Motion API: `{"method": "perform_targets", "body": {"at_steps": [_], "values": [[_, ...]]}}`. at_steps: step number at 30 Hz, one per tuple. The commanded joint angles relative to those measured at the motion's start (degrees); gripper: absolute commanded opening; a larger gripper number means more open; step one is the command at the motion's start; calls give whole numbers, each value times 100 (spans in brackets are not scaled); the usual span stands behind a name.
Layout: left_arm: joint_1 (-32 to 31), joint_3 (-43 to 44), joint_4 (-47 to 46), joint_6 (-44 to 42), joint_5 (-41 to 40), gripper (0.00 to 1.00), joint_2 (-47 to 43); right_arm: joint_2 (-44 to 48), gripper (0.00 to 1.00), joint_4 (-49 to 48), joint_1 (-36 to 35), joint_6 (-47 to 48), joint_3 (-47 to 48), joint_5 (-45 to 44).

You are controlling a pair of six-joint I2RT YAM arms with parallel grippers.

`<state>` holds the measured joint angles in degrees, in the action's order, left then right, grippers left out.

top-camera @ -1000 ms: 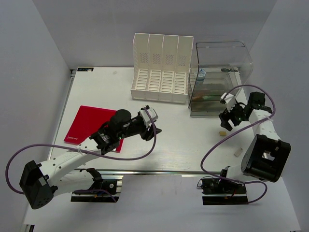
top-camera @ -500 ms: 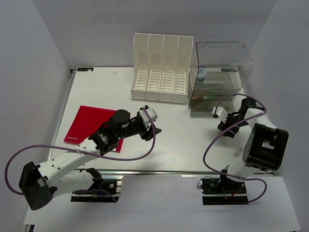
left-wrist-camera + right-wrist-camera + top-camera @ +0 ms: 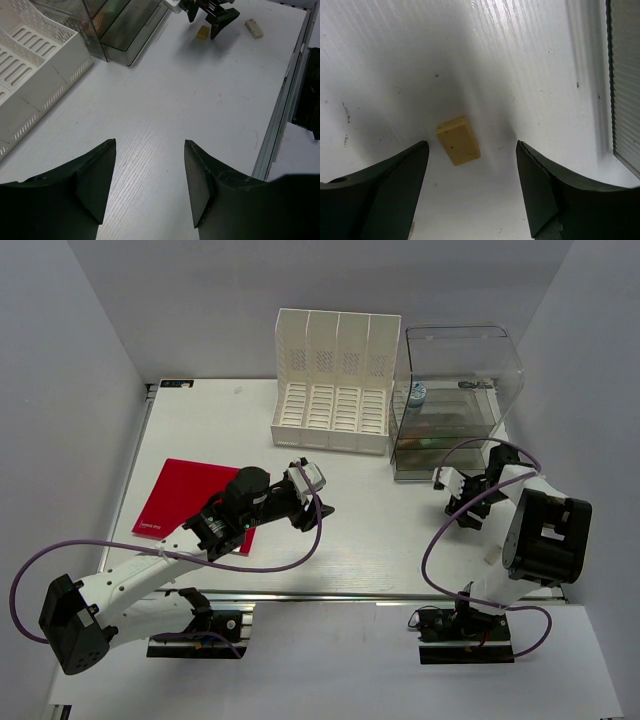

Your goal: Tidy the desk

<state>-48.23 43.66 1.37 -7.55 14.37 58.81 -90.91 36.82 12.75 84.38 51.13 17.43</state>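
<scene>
The white desk (image 3: 200, 420) carries a small yellow eraser (image 3: 458, 140). My right gripper (image 3: 471, 145) hangs open straight over it. The eraser lies flat on the desk between the two fingers, nearer the left one and touching neither. In the top view the right gripper (image 3: 463, 512) covers the eraser, just in front of the clear box. My left gripper (image 3: 322, 508) is open over bare desk near the middle, with nothing between its fingers (image 3: 200, 180). From the left wrist I see the yellow eraser (image 3: 202, 33) under the right gripper (image 3: 215, 17).
A red book (image 3: 185, 502) lies at the left under my left arm. A white file organizer (image 3: 335, 380) and a clear box (image 3: 455, 400) stand at the back. A white eraser (image 3: 491, 556) lies by the right arm's base. The aluminium rail (image 3: 282, 105) runs along the near edge.
My right gripper has come down in front of the clear box until it stands over the yellow eraser. The left arm has barely moved.
</scene>
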Motion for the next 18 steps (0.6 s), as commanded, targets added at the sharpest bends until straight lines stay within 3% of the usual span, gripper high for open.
{"method": "perform_targets", "body": {"at_steps": [1,3,7,8,10,13,18], "values": [[-29,187,30,-1,-39,67,-62,-269,75,-105,-97,61,28,-108],[-29,187,30,-9,-57,67,-80,-365,66,-35,-141,52,46,-108],[-29,178,30,-10,-83,67,-80,-515,38,395,-203,87,212,49],[-29,187,30,-18,-84,67,-97,-532,25,562,-212,88,248,102],[-29,187,13,-18,-75,67,-97,-471,13,651,-229,27,283,242],[-29,178,13,-9,-75,67,-89,-243,4,932,-308,-105,414,671],[-29,187,4,-18,-57,67,-71,380,0,900,-519,-1114,1258,1692]]}}
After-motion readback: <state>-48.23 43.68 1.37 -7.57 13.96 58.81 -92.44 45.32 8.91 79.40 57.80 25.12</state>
